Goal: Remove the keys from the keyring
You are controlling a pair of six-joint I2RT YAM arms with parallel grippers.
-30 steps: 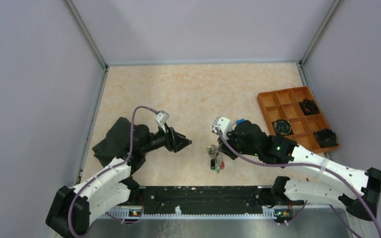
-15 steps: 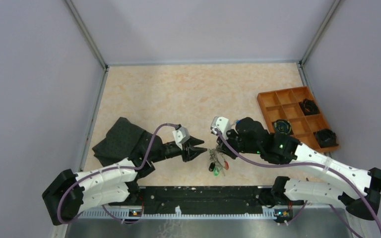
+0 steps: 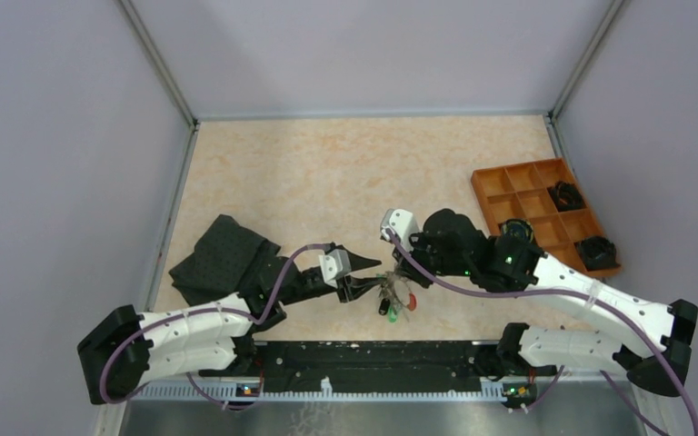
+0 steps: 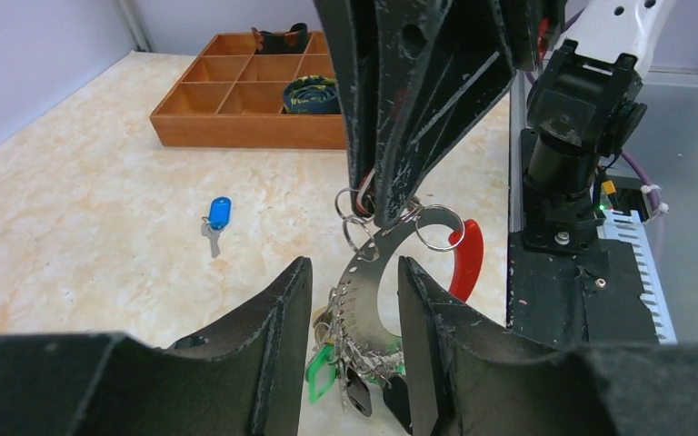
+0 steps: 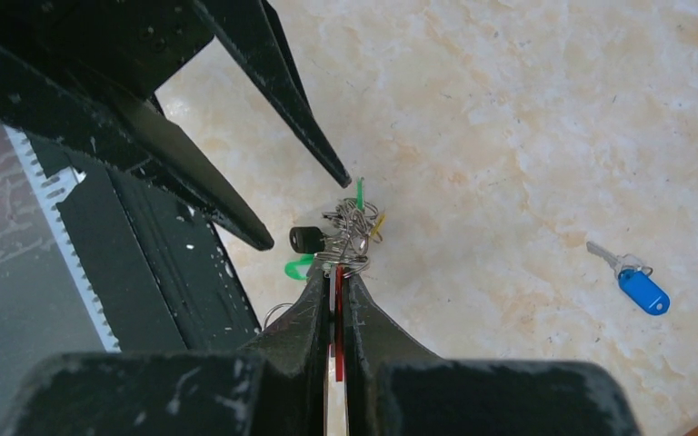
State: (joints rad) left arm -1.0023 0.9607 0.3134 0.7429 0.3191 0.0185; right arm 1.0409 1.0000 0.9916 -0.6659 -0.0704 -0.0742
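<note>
My right gripper (image 3: 402, 275) is shut on the keyring (image 4: 369, 272) and holds it upright above the table; the ring's red sleeve (image 5: 337, 313) shows between its closed fingers (image 5: 314, 300). The keys (image 4: 350, 377), with green and black heads, hang bunched at the ring's low end; they also show in the right wrist view (image 5: 345, 234). My left gripper (image 4: 354, 272) is open, its jaws standing either side of the ring's lower arc and the bunch, not touching. One blue-headed key (image 4: 219, 216) lies loose on the table, also in the right wrist view (image 5: 642, 290).
An orange compartment tray (image 3: 487, 183) with black coiled objects (image 3: 516, 233) stands at the right. A black cloth (image 3: 220, 257) lies at the left by my left arm. The black base rail (image 3: 373, 354) runs along the near edge.
My left arm has swung right and its open jaws have come up around the hanging keys. My right gripper has stayed shut on the ring, shifting slightly left.
</note>
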